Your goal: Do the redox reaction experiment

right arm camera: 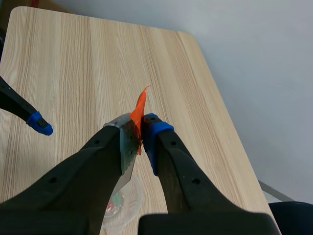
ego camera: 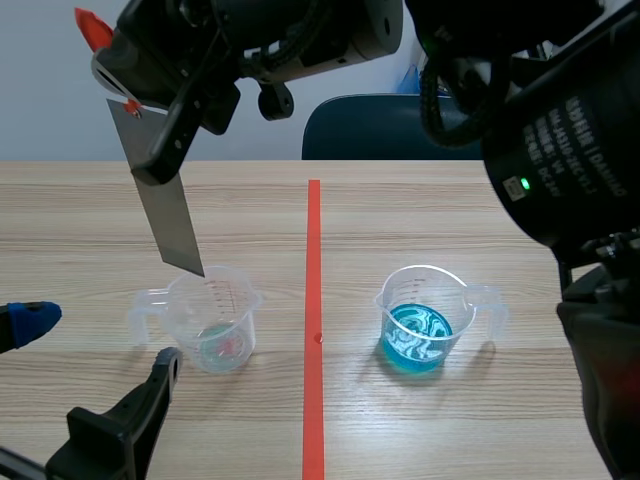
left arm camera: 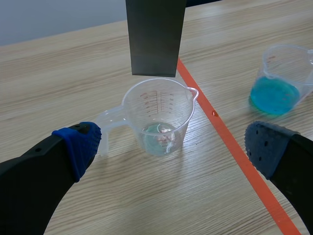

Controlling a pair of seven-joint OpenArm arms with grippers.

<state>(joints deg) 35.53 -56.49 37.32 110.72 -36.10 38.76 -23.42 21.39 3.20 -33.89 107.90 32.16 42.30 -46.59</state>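
A grey metal strip [ego camera: 167, 205] with an orange tape tab at its top hangs upright, its lower end just over the rim of the left clear beaker [ego camera: 214, 322]. My right gripper [ego camera: 118, 88], reaching across from the right, is shut on the strip's top [right arm camera: 128, 147]. That beaker [left arm camera: 159, 115] holds a little pale liquid with reddish flecks. My left gripper [left arm camera: 171, 147] stands open low around the beaker's near side, one pad [left arm camera: 78, 144] by its handle. A second beaker [ego camera: 425, 320] with blue liquid stands right of the tape line.
An orange tape line [ego camera: 314, 330] runs down the table's middle between the beakers. A dark blue chair [ego camera: 380, 125] stands behind the far edge. The right arm's bulk [ego camera: 560, 150] hangs over the table's right side.
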